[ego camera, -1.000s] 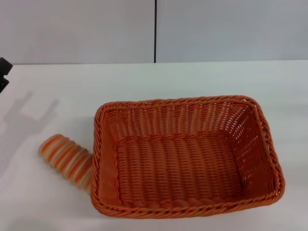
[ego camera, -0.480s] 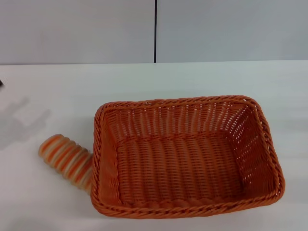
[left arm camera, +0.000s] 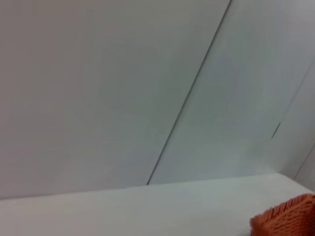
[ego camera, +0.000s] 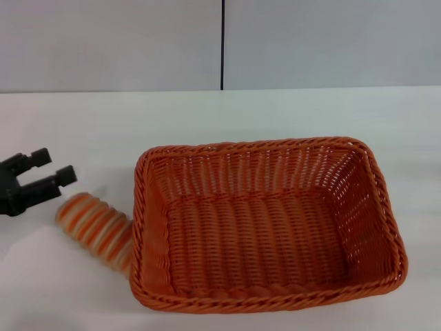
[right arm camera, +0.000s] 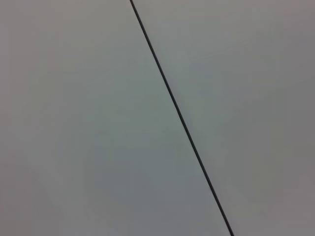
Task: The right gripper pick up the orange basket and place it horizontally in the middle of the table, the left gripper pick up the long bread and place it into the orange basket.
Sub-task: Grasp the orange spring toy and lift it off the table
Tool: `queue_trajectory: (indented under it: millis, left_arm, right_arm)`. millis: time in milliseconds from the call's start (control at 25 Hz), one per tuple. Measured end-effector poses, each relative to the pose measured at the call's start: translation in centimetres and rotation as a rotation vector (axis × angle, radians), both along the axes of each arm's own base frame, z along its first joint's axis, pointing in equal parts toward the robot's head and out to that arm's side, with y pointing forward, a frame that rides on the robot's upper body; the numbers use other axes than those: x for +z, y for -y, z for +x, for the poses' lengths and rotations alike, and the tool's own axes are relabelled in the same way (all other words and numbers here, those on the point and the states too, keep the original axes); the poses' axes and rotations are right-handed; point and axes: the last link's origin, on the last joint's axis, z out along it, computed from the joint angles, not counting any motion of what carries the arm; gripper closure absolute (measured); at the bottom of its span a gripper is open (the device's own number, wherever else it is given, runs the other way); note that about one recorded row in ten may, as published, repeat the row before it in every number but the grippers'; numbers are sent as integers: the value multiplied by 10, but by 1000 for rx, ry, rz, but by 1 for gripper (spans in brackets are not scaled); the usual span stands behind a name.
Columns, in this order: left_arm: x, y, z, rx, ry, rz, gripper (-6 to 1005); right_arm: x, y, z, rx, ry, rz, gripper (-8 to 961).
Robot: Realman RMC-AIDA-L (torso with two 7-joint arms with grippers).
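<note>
I am holding my left gripper [ego camera: 49,174] over the table [ego camera: 289,114] at about nine o'clock of the head view, with its two blocky fingers spread apart and nothing between them. The long bread [ego camera: 95,228] is lying just beside it toward five o'clock, slanted, its lower end touching or tucked against the left wall of the orange basket [ego camera: 265,224] (I cannot tell which). The basket is sitting lengthwise across the middle of the table, open side up and with nothing inside it, so I am judging the basket step as done and the bread step as the one in hand. My right gripper is not showing in any view; its wrist camera is seeing only a pale wall with a dark seam. My left wrist camera is catching just a corner of the basket's rim. For the next move I am needing to bring my open fingers down astride the loaf's free upper end, across its stripes, clear of the wicker, then close, lift and carry it toward three o'clock over the braided rim.
</note>
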Motion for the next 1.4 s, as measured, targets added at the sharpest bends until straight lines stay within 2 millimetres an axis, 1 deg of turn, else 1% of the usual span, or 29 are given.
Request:
queue_trajectory:
  millis: [80,120,280,400,440,640,840,1400]
  left_arm:
    - [0,0,0,0,0,0,137]
    - [-9,-1,-2,20,-21,-16,137]
    - [-15,0,-9,51,-63,-45,137]
    - [-15,0,-9,51,-63,-45,137]
    - [-16,7,-14,73,-75,-56,137]
    - [-16,13,-20,89,-95,-75,138]
    - [-19,16,-22,91,-106,-98,138]
    - [-20,13,-20,83,-111,-106,138]
  right_arm:
    - [0,-2,-1,5,-2,-2,512]
    - [0,-2,-2,8,-3,-4,512]
    - [-2,-4,-3,11,-7,-8,512]
    - [-2,-4,-3,11,-7,-11,512]
    - [-3,-4,-3,13,-6,-13,512]
    - [-4,-6,-5,21,-5,-23,512]
    - [-7,-6,-7,33,-16,-27,512]
    - [-7,-6,-9,43,-23,-27,512]
